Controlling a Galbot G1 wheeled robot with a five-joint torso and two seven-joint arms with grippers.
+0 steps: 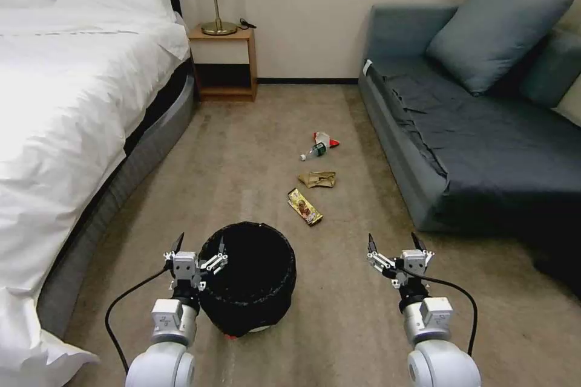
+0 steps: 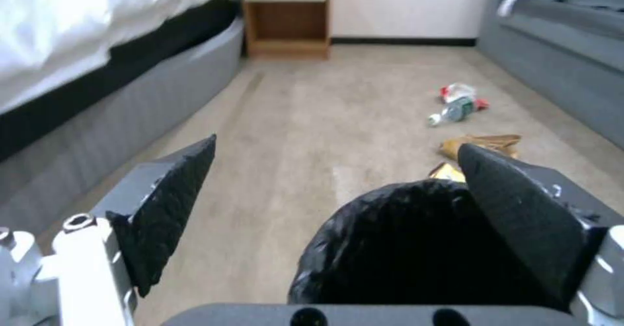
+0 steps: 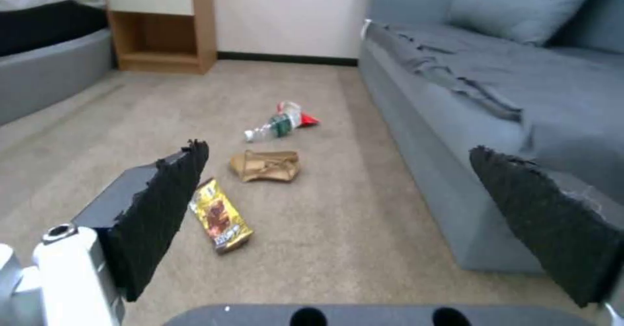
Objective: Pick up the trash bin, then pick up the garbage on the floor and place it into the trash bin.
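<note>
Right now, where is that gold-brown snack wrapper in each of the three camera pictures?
Head view: gold-brown snack wrapper lies on the carpet, just beyond the trash bin, nearest of the litter row.
Left wrist view: a gold corner peeks between the bin's rim and the left end effector finger.
Right wrist view: in full, beside a right end effector finger.
Shared landmark: the tan paper scrap just behind it.
</note>
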